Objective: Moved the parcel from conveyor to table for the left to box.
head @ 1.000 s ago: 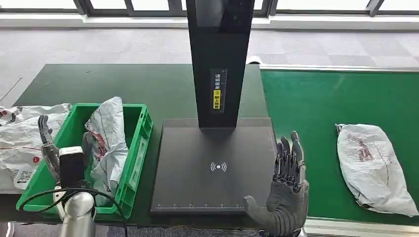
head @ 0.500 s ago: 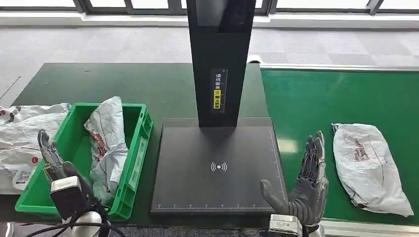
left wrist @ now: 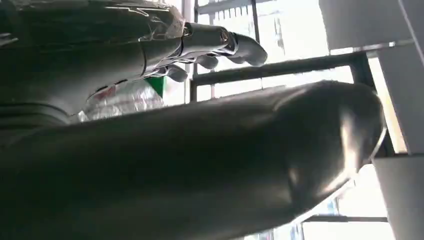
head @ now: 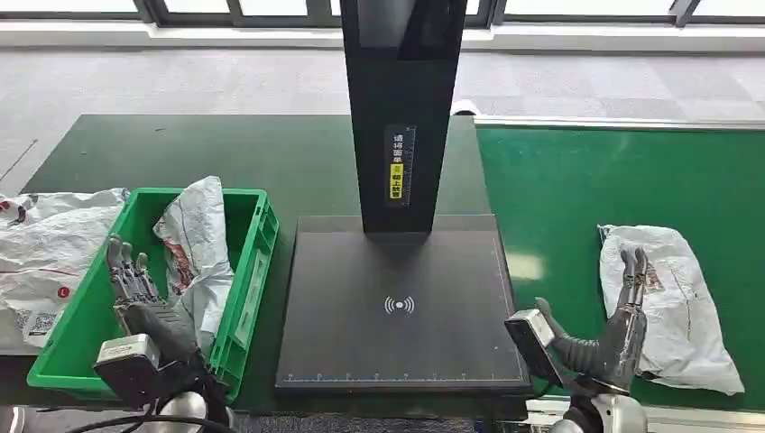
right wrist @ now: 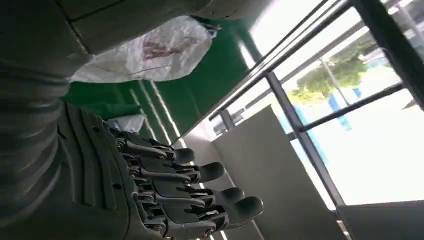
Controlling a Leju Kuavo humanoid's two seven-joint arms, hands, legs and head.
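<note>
Parcel (head: 669,302) lies flat on the green conveyor (head: 577,194), a white crumpled poly bag with red print, near the belt's front edge. My right hand (head: 622,334) is raised just beside it, fingers straight and apart, holding nothing; from the head view the fingertips overlap the parcel's far-left side, contact cannot be told. In the right wrist view the parcel (right wrist: 150,50) sits on the belt beyond the hand (right wrist: 165,195), fingers extended.

On the bench next to the conveyor stands a black scanner base plate (head: 397,307) with a tall black column (head: 401,108) rising from its rear; a yellow label sits on the column. This plate lies between the parcel and the box.

Green box (head: 253,271) rests on the bench left of the plate. Inside it: one white bag (head: 194,253), leaning upright. My left hand (head: 144,302) is over the box's near part, fingers spread, empty. Further left on the bench, outside the box, more white bags (head: 45,244); at least two, exact count unclear.

Count: one parcel on the conveyor, one box, one bag in it.
</note>
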